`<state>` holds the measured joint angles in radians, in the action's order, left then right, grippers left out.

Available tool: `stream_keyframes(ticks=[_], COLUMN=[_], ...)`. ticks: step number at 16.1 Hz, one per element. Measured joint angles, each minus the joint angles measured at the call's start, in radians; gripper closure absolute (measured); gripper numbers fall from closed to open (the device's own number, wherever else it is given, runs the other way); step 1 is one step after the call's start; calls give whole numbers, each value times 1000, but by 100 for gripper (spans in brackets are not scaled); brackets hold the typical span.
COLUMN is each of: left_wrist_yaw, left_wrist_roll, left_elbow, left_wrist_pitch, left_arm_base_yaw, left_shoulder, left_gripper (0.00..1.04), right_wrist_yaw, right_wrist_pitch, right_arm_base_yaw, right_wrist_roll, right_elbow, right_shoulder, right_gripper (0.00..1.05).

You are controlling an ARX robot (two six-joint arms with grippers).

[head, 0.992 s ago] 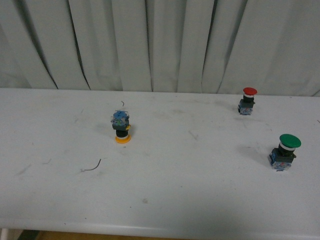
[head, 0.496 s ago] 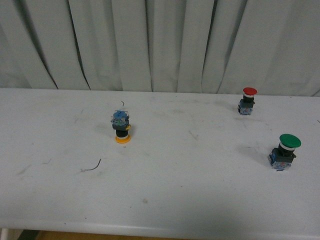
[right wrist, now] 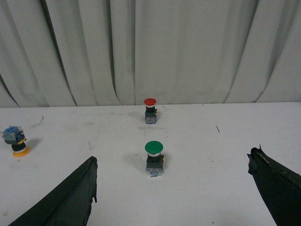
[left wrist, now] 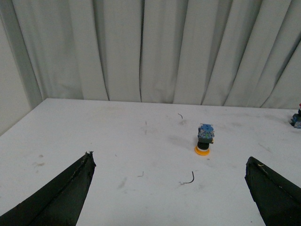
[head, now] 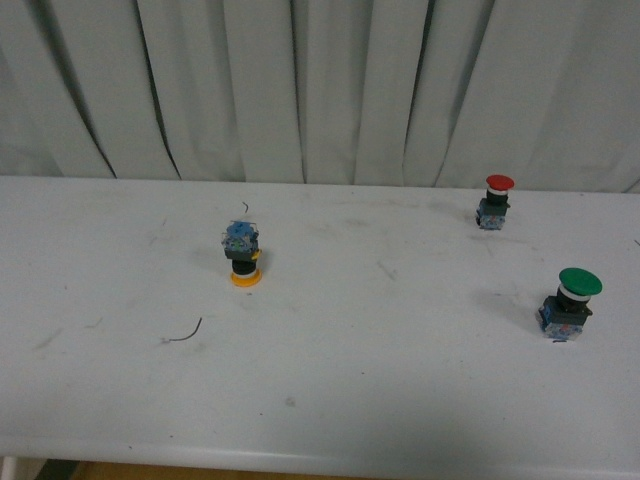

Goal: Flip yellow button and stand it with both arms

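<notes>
Yellow button: inverted at ten o'clock on table, cap down and blue block up, hence the flip. Left gripper and right gripper: fingers spread wide, empty, well back, probably staged for approach. Red button at one o'clock, green button at three, both upright.

Scuffed white table, three buttons on it. The yellow button sits cap-down at left; red button and green button stand upright at right.
</notes>
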<state>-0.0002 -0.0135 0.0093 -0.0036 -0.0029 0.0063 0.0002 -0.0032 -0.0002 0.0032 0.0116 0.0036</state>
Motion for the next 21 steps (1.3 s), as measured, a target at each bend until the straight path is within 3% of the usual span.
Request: stream_keyframes(ticks=[3, 4, 5, 9, 11, 15, 18, 21], left_wrist_yaw=[-14, -91, -103, -53, -8, 33, 46, 11], left_wrist_roll=[-8, -47, -91, -110, -99, -120, -144, -131], left_elbow=[5, 48, 85, 207, 356, 819, 1113, 1279], left_wrist_pitch=[-27, -136, -100, 339, 557, 443, 299, 161], left_arm_base_yaw=[-3, -32, -24, -24, -76, -195, -263, -288], left_shoulder=[4, 67, 164, 607, 975, 1603, 1898, 2052], left_gripper=[7, 7, 7, 7, 7, 7, 7, 7], right_wrist_yaw=[0, 1, 0, 0, 0, 0, 0, 0], right_wrist_pitch=[0, 0, 0, 0, 0, 0, 0, 0], right_arm_base_yaw=[0, 0, 0, 0, 0, 0, 0, 0], right_wrist_roll=[0, -1, -1, 0, -1, -1, -1, -1], right_elbow=[0, 0, 0, 0, 0, 0, 0, 0], right_shoulder=[0, 0, 0, 0, 0, 0, 0, 0], right_gripper=[6, 6, 6, 6, 6, 6, 6, 6])
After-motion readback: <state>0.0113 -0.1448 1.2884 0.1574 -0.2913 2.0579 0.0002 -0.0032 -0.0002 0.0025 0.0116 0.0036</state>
